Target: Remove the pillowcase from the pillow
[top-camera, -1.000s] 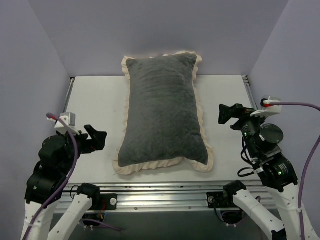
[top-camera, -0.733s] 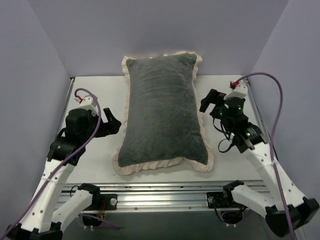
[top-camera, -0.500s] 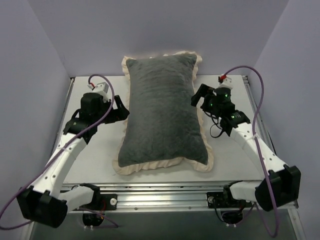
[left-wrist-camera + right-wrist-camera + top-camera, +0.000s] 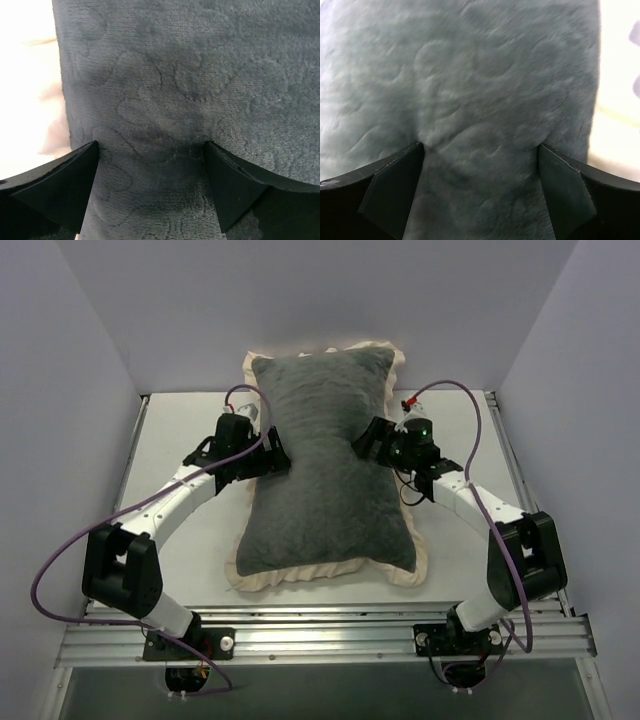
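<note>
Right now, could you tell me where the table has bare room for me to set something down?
Bare table shows in the far left corner, outside the left arm, and near right, between the pillowcase frill and the right arm. It is crowded mid-pillowcase, where the left tool and right tool press in, open.

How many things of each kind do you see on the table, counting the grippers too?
Pillowcase, grey with a cream frill: 1
Grippers: 2, left gripper and right gripper
Pillow: 0 in sight, the full cover hides it
Total: 3
</note>
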Available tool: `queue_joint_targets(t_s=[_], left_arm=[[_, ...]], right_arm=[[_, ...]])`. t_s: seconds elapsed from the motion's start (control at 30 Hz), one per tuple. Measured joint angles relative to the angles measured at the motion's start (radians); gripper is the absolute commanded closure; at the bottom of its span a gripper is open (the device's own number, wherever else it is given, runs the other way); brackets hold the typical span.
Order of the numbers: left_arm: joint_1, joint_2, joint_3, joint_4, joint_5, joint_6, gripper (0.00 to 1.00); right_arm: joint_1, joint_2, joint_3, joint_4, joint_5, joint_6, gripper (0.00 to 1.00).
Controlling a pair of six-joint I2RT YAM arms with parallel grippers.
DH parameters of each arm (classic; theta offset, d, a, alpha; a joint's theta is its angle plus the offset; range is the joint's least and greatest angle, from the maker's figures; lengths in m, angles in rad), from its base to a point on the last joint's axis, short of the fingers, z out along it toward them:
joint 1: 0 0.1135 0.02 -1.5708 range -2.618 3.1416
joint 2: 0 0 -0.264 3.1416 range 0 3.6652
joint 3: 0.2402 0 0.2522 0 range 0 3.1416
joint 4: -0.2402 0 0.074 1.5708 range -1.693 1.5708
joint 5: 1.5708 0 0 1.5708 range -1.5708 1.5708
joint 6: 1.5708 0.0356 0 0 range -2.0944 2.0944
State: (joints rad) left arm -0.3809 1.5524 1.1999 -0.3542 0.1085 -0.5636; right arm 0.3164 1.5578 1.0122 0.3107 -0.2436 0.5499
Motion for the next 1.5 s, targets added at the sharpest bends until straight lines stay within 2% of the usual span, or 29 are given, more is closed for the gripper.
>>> queue_joint_targets(t_s=[0.2,0.4,0.5,0.63,0.83,1.07,1.3,1.5], left_arm=[[-0.071,-0.106,-0.142,0.064,-0.072,-0.055,0.06],[-0.142,-0.375,-0.359,0.034,-0.117,-0.101,0.06],[-0.153,-0.479,-0.392,-0.045,-0.131,-0.105,0.06],[-0.16,-0.547,-0.36,-0.155,-0.151,-0.089,0.06],[-0.164,-0.529,-0.134,-0.277,-0.17,-0.003,0.06],[-0.163,-0.427,0.08,-0.287,-0.191,0.102,0.06],[-0.15,-0.281,0.107,-0.248,-0.182,0.184,0.06],[-0.144,-0.217,0.039,-0.173,-0.145,0.228,0.06]], right_arm=[[0.037,-0.169,-0.195,0.066,0.01,0.035,0.16],[0.126,-0.412,-0.316,-0.063,0.026,0.058,0.15],[0.156,-0.499,-0.324,-0.147,0.027,0.06,0.08],[0.163,-0.543,-0.285,-0.257,0.048,0.045,0.0],[0.115,-0.515,-0.122,-0.34,0.064,0.012,0.0],[-0.085,-0.468,-0.05,-0.336,0.009,0.008,0.0],[-0.127,-0.33,-0.032,-0.286,-0.072,0.023,0.0],[-0.132,-0.256,-0.03,-0.188,-0.137,0.025,0.0]])
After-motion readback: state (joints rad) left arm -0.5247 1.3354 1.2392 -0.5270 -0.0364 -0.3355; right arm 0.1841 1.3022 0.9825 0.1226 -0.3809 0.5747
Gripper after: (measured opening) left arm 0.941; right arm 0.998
